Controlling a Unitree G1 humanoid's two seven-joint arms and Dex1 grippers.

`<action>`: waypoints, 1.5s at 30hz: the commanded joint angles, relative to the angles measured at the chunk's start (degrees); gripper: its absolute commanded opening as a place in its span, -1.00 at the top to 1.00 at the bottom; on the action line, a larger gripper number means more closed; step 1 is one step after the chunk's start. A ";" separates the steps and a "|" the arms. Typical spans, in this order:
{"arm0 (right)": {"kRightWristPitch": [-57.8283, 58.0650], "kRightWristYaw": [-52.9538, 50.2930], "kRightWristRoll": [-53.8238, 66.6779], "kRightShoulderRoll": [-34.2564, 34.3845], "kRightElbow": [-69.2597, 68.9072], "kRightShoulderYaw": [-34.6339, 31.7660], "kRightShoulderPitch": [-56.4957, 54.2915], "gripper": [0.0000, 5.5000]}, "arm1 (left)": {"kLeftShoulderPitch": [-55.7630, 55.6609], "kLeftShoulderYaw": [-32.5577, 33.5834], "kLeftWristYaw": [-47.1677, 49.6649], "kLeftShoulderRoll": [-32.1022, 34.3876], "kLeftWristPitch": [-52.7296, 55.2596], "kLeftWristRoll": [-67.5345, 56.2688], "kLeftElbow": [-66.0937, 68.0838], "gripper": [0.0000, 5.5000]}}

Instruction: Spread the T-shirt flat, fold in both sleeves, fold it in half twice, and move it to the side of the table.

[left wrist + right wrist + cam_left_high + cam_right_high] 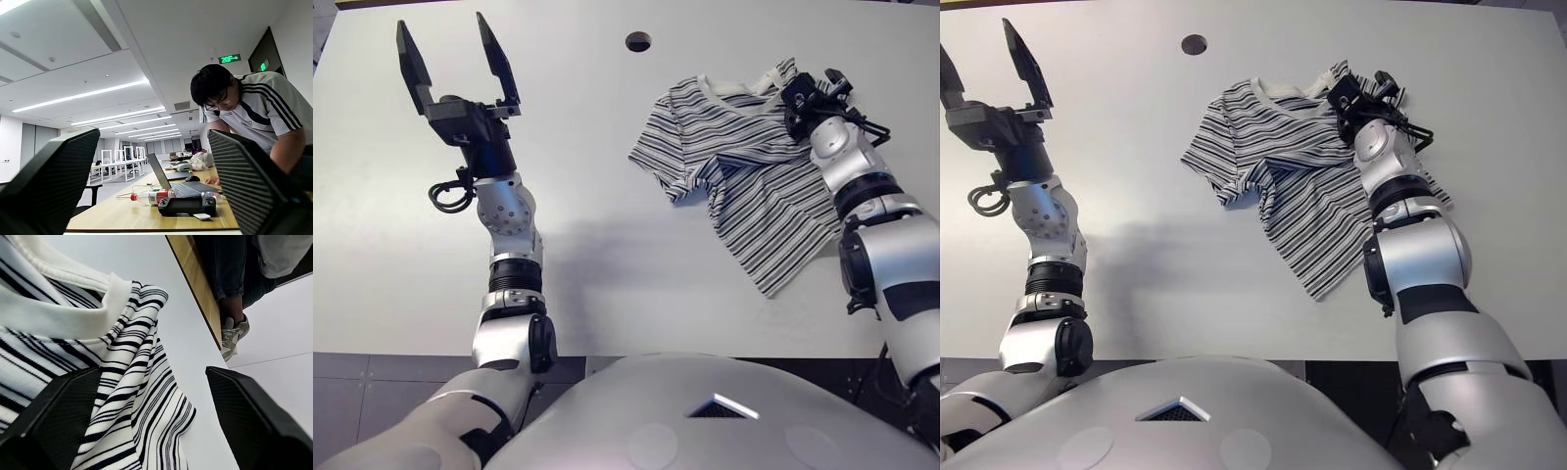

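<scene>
— Head cameras first: what do we have?
— We see the T-shirt rumpled, not flat, on the right part of the white table. The left gripper is held up well apart from it, its 2 prongs spread wide. The right gripper sits at the shirt's neck end.
— Left wrist camera?
— We see the 2 dark fingers far apart with nothing between them, and a laptop on a desk beyond.
— Right wrist camera?
— Spread as well. We see striped cloth and the cream collar lying between the prongs, not pinched.
</scene>
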 commanded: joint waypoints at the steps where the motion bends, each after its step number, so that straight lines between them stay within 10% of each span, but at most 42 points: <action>1: -7.26 -4.31 0.17 1.70 -1.23 -0.34 1.32 -0.44 | -2.47 -6.65 0.53 4.10 5.27 12.74 5.30 -0.49; 12: -21.02 0.46 -1.53 -7.94 -66.64 1.45 27.01 -0.44 | -16.91 -26.15 -10.22 3.83 14.00 26.98 17.42 -0.49; 26: -15.03 8.38 -1.28 -7.45 -81.00 -2.69 28.59 -0.44 | -28.52 -50.10 -23.09 9.23 16.75 43.14 32.73 -0.49; 39: -16.28 9.21 -2.81 -5.06 -78.14 -1.33 25.79 -0.44 | -37.35 -55.24 2.23 14.68 26.72 47.41 40.84 -0.49; 45: -16.55 9.57 -2.23 -4.94 -80.03 -1.81 27.48 -0.44 | -36.98 -46.34 19.40 20.41 15.02 40.33 29.84 -0.49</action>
